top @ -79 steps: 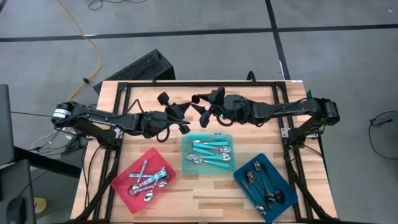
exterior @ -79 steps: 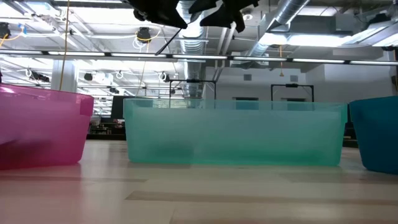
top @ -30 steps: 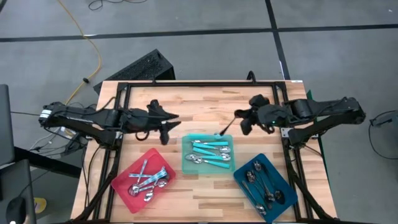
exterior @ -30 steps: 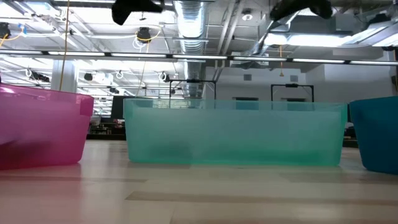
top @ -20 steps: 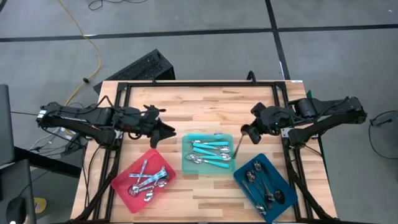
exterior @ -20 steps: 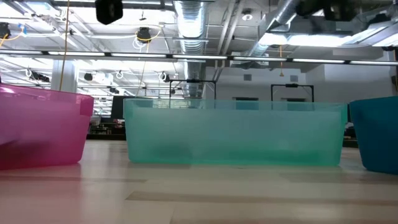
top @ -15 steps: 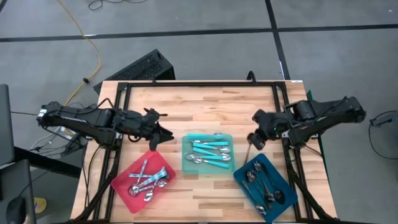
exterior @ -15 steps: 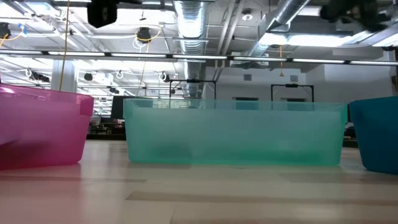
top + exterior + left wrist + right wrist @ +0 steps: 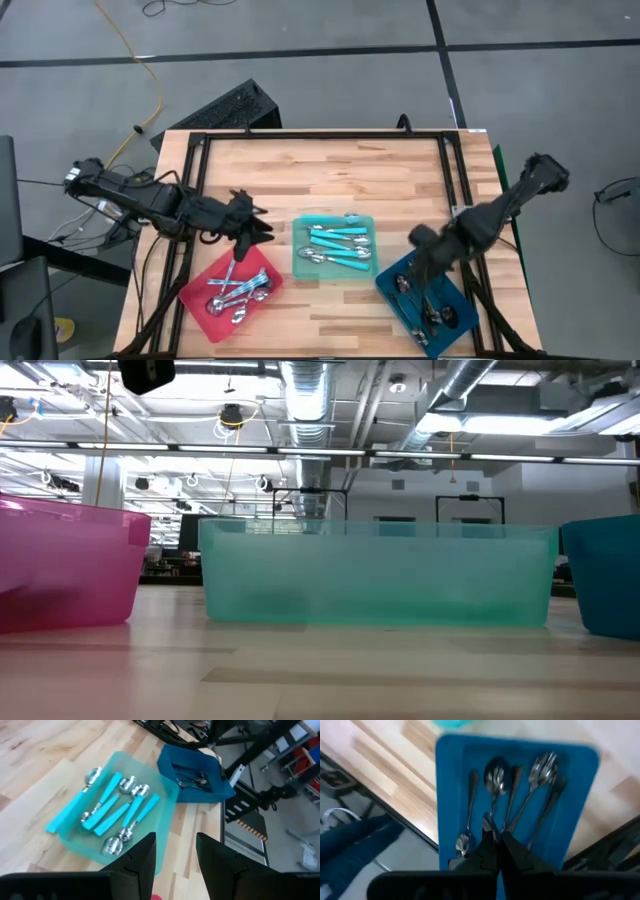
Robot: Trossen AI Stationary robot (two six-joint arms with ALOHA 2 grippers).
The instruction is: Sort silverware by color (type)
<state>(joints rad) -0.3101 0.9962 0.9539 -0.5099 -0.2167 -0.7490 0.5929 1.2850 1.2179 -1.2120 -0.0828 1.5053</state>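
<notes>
At the counter's [image 9: 330, 175] front edge, the right tool [image 9: 496, 851] hangs over the blue tray [image 9: 388, 290] of dark spoons [image 9: 495, 775], fingers pressed together; whether they pinch a spoon cannot be told. The blue-and-white-handled spoons [image 9: 240, 290] lie in the red tray [image 9: 195, 292]. Over its far corner hovers the left tool [image 9: 175, 840], spread and empty. Turquoise-handled spoons [image 9: 335, 245] fill the teal tray [image 9: 298, 250] between.

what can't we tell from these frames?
- Right gripper: whether its shut fingers pinch a dark spoon; right wrist view blurred, the fingers cover it.
- Tray contents, low view: teal tray walls hide the spoons.
- Red tray spoon count: blue-and-white-handled spoons piled, too small in high view.
- Left gripper: fingers apart, nothing seen between.
</notes>
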